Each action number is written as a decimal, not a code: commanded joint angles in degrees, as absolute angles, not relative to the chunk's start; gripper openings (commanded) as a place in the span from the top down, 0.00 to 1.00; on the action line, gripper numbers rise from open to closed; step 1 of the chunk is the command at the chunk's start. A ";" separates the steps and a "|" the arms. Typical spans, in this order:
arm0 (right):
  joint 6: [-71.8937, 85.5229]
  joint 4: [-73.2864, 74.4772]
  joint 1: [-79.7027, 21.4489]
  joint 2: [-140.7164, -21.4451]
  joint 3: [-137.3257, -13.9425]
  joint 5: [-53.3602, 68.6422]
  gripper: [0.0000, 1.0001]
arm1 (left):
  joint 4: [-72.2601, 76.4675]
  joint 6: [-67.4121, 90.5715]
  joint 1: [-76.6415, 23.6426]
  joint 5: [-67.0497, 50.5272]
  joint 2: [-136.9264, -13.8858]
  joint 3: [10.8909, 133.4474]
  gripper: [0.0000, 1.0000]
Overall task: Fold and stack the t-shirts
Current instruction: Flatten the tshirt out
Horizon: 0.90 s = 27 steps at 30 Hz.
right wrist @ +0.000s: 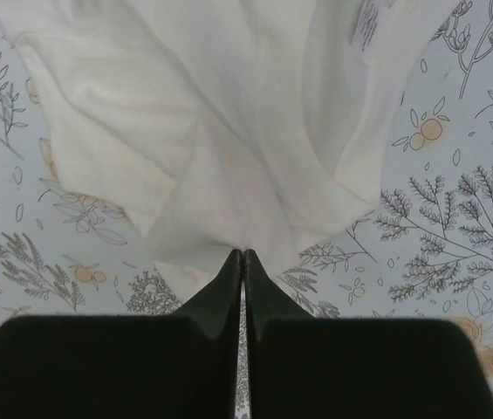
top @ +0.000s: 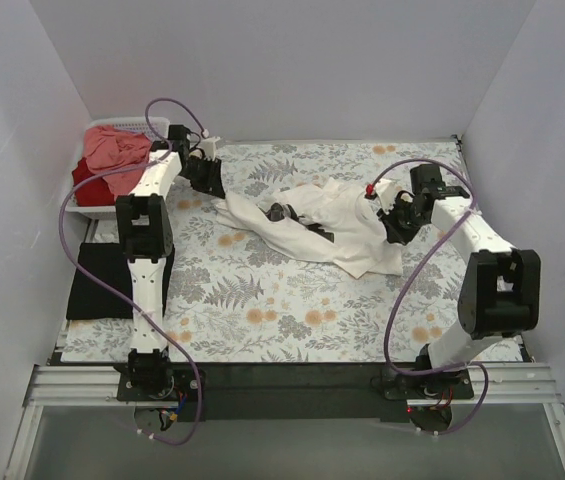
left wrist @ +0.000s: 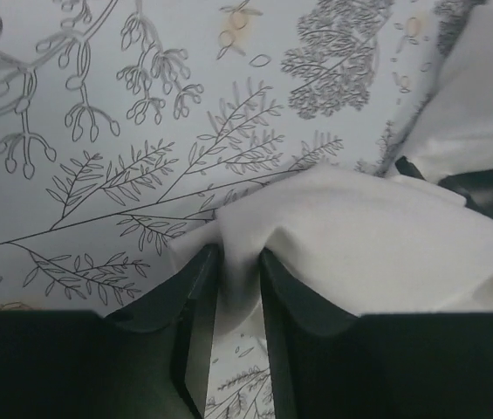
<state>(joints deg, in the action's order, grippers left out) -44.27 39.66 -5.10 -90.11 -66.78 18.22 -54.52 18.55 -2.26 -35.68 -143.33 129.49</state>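
The cream-white t-shirt (top: 322, 225) lies crumpled and stretched across the middle of the floral tablecloth. My left gripper (top: 214, 187) is opening at its left end; in the left wrist view the fingers (left wrist: 195, 288) are slightly apart around a fold of the cream cloth (left wrist: 377, 244). My right gripper (top: 394, 225) pinches its right end; in the right wrist view the jaws (right wrist: 243, 255) are shut on the shirt's edge (right wrist: 220, 148). A black t-shirt (top: 97, 280) lies folded flat at the left table edge. A salmon-pink t-shirt (top: 117, 148) and a dark red one (top: 90, 185) sit in the basket.
The white lattice basket (top: 122, 124) stands at the back left corner. White walls close in the table on three sides. The floral tablecloth (top: 292, 310) shows in front of the shirt. Purple cables loop off both arms.
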 commanded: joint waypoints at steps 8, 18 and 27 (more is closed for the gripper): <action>-37.00 38.49 -4.75 -92.57 -75.07 14.32 0.43 | -45.09 25.40 -1.85 -33.49 -127.37 116.47 0.38; -32.53 37.89 -5.63 -85.33 -65.30 12.94 0.52 | -43.86 27.16 -0.44 -39.19 -114.96 101.43 0.38; -25.23 38.67 4.48 -97.46 -72.68 28.20 0.52 | -42.71 28.83 -0.35 -41.22 -113.47 98.35 0.38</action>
<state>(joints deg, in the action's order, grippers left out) -28.51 38.17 2.90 -96.68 -69.32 20.75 -43.48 28.21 -0.47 -39.03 -116.57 98.06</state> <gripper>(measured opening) 0.468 0.621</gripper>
